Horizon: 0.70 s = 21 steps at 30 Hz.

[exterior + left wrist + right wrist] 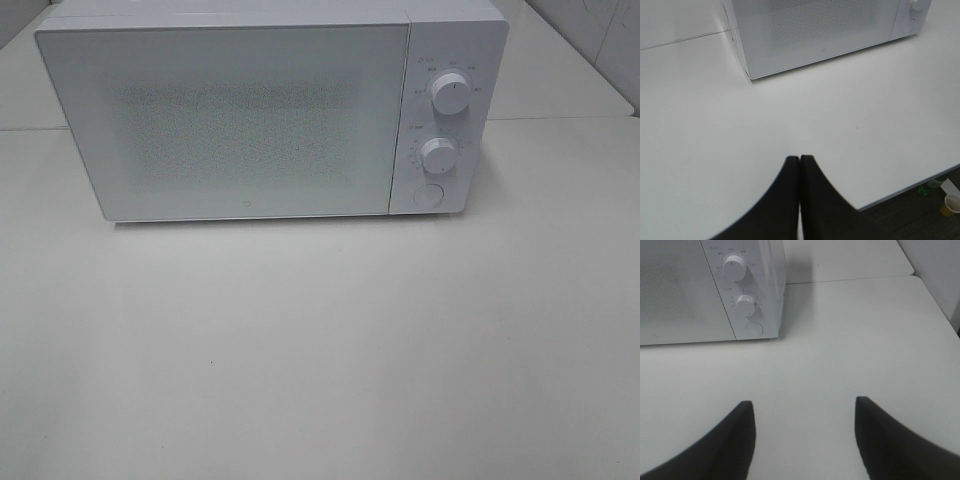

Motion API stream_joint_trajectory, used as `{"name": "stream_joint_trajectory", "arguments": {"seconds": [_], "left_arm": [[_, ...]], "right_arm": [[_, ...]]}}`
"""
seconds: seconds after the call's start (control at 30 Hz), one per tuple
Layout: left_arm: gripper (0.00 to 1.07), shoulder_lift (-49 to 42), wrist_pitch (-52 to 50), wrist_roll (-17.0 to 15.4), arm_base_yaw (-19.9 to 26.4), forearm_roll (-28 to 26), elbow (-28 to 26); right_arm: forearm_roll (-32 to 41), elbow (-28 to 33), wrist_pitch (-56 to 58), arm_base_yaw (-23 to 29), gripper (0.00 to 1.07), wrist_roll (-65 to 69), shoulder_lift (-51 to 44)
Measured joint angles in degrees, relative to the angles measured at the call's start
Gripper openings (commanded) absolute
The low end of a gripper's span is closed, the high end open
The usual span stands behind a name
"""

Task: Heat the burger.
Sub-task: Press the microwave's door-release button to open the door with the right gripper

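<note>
No legible writing on the white box-shaped microwave oven point(250, 120).
Faint grey scale markings are printed around the upper round white dial point(451, 95) and the lower round white dial point(438, 153), and a tiny square mark point(248, 210) is set low on the frosted door point(220, 90); none can be read.

The left hand point(800, 159) sits at the bottom centre of its wrist view. Its two dark fingers point(785, 200) are pressed flat against each other with only a thin seam between them, tips pointing up the frame. The right hand point(803, 401) spans the bottom of its wrist view with its fingers point(735, 440) spread wide, one tip at lower left and the other at lower right. Only bare tabletop point(805, 440) shows in the gap.
</note>
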Motion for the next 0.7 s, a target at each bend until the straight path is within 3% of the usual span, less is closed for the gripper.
{"name": "stream_joint_trajectory", "arguments": {"seconds": [0.5, 0.63, 0.7], "left_arm": [[0.0, 0.0, 0.0, 0.0, 0.0, 0.0, 0.0], [0.0, 0.0, 0.0, 0.0, 0.0, 0.0, 0.0], [0.0, 0.0, 0.0, 0.0, 0.0, 0.0, 0.0]], "right_arm": [[0.0, 0.0, -24.7, 0.0, 0.57, 0.0, 23.7], [0.0, 0.0, -32.6, 0.0, 0.5, 0.0, 31.6], [0.0, 0.0, -40.3, 0.0, 0.41, 0.0, 38.8]]}}
